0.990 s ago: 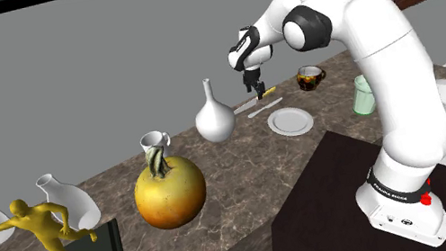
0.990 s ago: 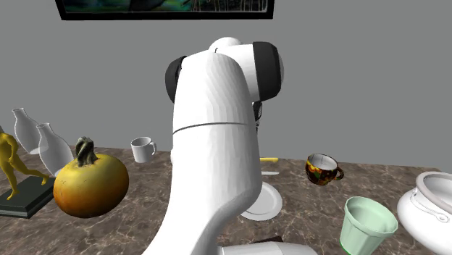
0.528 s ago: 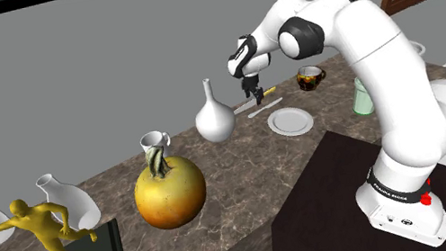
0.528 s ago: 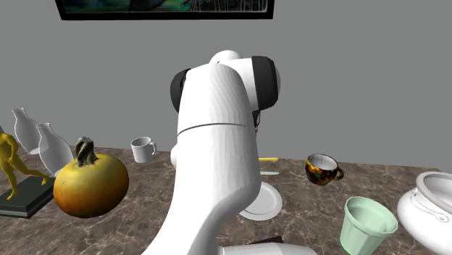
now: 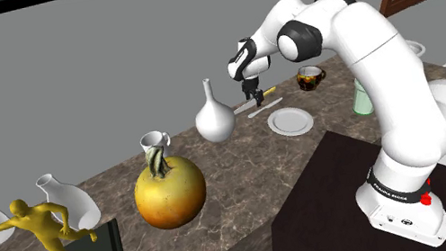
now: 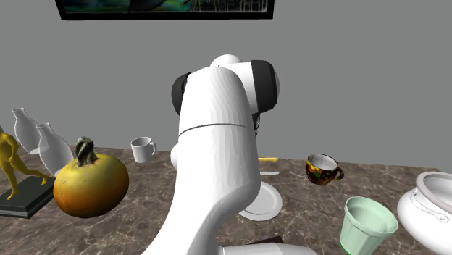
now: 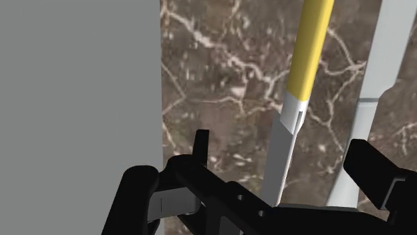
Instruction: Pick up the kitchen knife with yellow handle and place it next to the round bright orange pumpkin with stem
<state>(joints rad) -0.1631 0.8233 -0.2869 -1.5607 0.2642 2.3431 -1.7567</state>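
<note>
Fingers of the gripper point(image 5: 255, 99) stand wide apart, low over the marbled counter point(image 5: 235, 159), with the grey blade of the yellow-handled knife point(image 7: 297, 90) between them, unclasped. That knife lies flat just beyond the white plate point(image 5: 290, 121), toward the wall. The orange pumpkin point(image 5: 169, 192) sits well apart from that plate.

The arm point(image 5: 390, 68) is built of rounded white shells, joined by dark grey joints point(image 5: 293, 42). A black band point(image 5: 397, 193) with white lettering is wrapped round its foot, beside a red mark point(image 5: 427, 200). The gripper point(image 5: 256, 100) is finished all in black.
</note>
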